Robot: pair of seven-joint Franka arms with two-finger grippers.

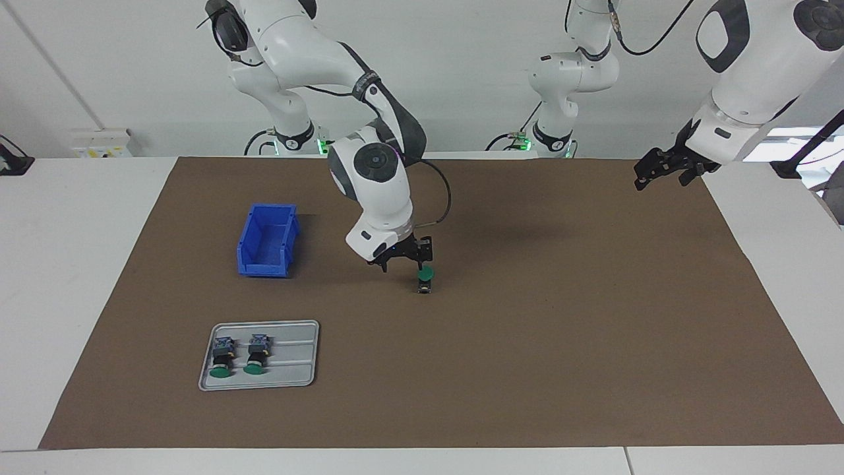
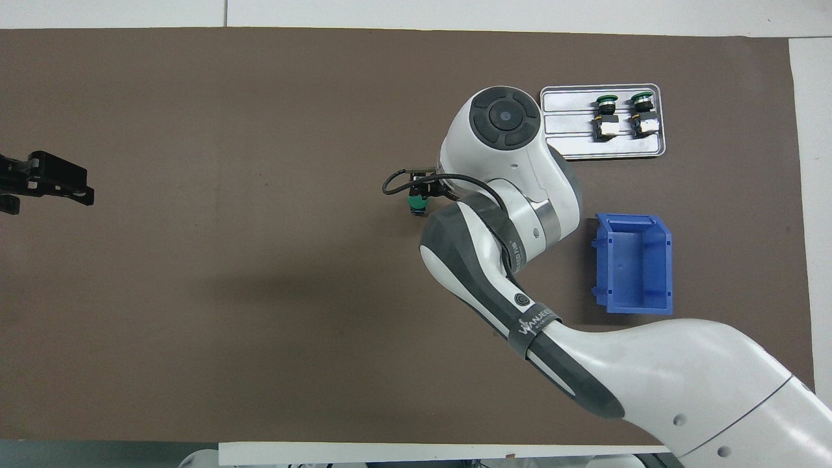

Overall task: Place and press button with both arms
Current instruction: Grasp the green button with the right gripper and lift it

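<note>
One button stands upright on the brown mat near the table's middle, green cap on top. My right gripper hangs low right at it, fingers apart, and one fingertip sits just above the cap. I cannot tell whether that fingertip touches the cap. In the overhead view the right arm's wrist hides most of this gripper. My left gripper waits open and empty, raised over the mat's edge at the left arm's end.
A grey tray farther from the robots holds two more buttons lying on their sides. A blue bin stands nearer the robots than the tray, at the right arm's end.
</note>
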